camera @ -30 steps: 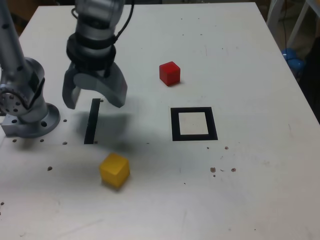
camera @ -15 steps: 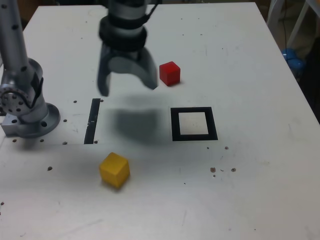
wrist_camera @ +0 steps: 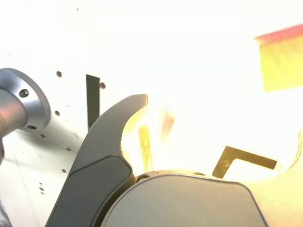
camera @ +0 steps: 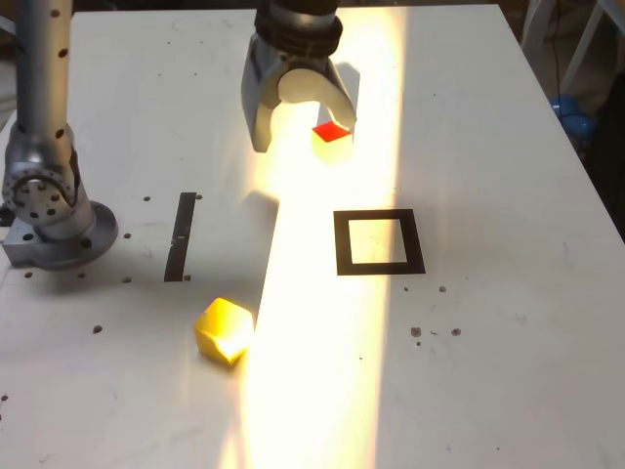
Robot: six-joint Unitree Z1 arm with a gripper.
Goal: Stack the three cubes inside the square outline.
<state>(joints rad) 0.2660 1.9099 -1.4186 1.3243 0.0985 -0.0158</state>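
Note:
My gripper [camera: 305, 135] hangs open above the far middle of the table, empty between its fingers. The red cube [camera: 332, 134] sits just beside and below the finger on the exterior view's right, partly washed out by glare. Near the front, on the exterior view's left, the yellow cube [camera: 224, 330] rests on the table. The square outline [camera: 340, 242] lies flat in the middle, with nothing inside it. The wrist view is overexposed; one dark finger [wrist_camera: 106, 146], the red cube [wrist_camera: 281, 59] and a corner of the square outline [wrist_camera: 241, 158] show.
A bright band of light runs across the table [camera: 488, 371] from front to back. A narrow black strip [camera: 181, 234] lies on the exterior view's left, near the arm's metal base [camera: 54, 220]. Small dark specks dot the table.
The gripper has travelled from above the black strip away and to the exterior view's right, up to the red cube. It stayed open. A glare band has appeared.

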